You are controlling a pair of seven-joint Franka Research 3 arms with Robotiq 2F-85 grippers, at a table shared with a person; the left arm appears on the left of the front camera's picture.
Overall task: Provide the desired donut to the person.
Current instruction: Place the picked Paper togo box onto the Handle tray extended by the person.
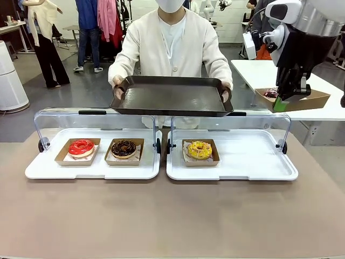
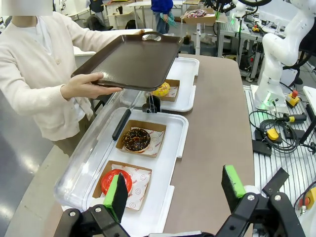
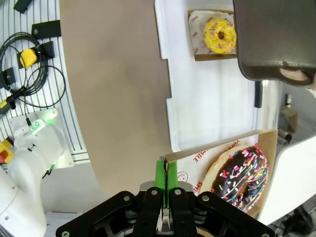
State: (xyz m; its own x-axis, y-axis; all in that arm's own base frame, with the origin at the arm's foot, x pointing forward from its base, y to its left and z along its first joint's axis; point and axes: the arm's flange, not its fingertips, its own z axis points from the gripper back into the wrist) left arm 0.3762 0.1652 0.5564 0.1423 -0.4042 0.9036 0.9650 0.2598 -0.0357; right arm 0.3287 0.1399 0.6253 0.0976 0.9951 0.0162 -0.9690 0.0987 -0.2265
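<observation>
At the left, the left gripper [image 2: 175,185] hangs released, its green-padded fingers spread wide above the brown worktop [image 1: 172,221]. In its wrist view one finger covers part of the red-glazed donut [image 1: 81,147] lying just ahead of it. That donut sits in a shallow cardboard boat on the left white plastic tray [image 1: 38,171], and just beyond it from the gripper a chocolate donut [image 1: 124,148] lies in a like boat. The tray's clear domed lid [image 1: 59,117] stands open at the far side. Well ahead of the left gripper, the right white tray [image 1: 253,159] carries a yellow-iced donut [image 1: 200,149] on printed paper in a third boat. Above the far edges of both trays the person [image 1: 171,43] holds a dark, flat, rimmed serving tray [image 1: 171,97] by its two ends, with the fingers partly tucked under its rim. At the right, the right gripper [image 1: 282,101] is clenched on the thin side wall of a cardboard boat [image 1: 312,100], grasping it raised well above the worktop and well apart from the serving tray. The sprinkled donut [image 3: 242,173], chocolate-iced with multicoloured strands, lies in that boat just beside the gripper's pads. In the front view the gripper hides most of it, and in the right wrist view the gripper's black body covers the boat's near corner.
</observation>
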